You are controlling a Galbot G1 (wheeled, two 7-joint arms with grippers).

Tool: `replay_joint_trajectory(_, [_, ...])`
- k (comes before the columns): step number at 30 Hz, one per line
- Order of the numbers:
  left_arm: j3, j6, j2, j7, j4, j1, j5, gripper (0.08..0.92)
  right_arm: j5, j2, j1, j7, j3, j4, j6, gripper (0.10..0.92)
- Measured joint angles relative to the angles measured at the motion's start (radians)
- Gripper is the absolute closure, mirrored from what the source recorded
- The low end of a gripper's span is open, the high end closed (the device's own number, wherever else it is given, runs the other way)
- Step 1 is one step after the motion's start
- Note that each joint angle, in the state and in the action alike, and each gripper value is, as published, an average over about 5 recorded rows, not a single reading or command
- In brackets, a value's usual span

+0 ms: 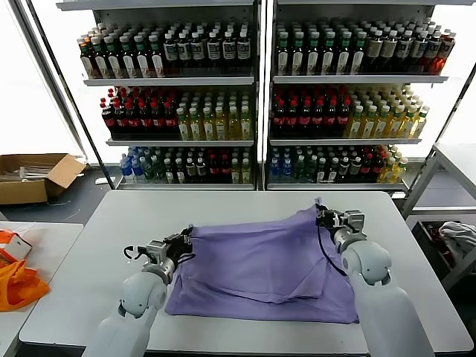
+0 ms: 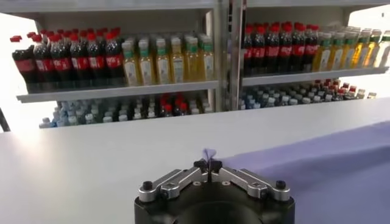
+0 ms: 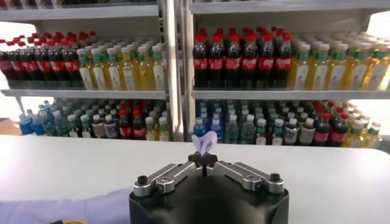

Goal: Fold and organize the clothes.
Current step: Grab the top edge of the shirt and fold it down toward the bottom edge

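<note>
Left gripper: I see it clamped tight on the T-shirt's left far corner; left wrist view shows a small purple tuft pinched between the closed fingertips.
Right gripper: closed too, gripping the T-shirt's right far corner, lifted a bit so the cloth peaks there; right wrist view shows a purple nub poking up past the tips.
T-shirt: lavender, spread between both grippers on the grey table, roughly centred, far edge pulled taut from one gripper to the other, near edge lying flat toward me. Folds and a diagonal crease on the right half. Print not visible from here.
Arms: both reach in from the near edge, left on the left side, right on the right.
Shelves: two bays behind the table, full of bottles. Red-capped dark cola bottles with red labels, yellow drink bottles, green and clear ones lower down.
Writing: label text too small, I can't read any brand.
Cardboard box: on the floor, far left.
Orange bag: on a side table to the left, well apart from the T-shirt.
</note>
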Motion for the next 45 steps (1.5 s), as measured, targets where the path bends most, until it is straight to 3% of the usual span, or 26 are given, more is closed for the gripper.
replay_joint_trajectory(23, [-0.047,-0.017,0.013,0.018,-0.208,0.201,0.064,0.916,-0.05,0.066,-0.31,0.072,0.085,0.251,0.003,0.914])
replay_joint_trajectory(45, [-0.074,-0.042,0.012,0.034,-0.24,0.327,0.123,0.916,-0.116,0.09,-0.476,0.092,0.1,0.321,0.006,0.914])
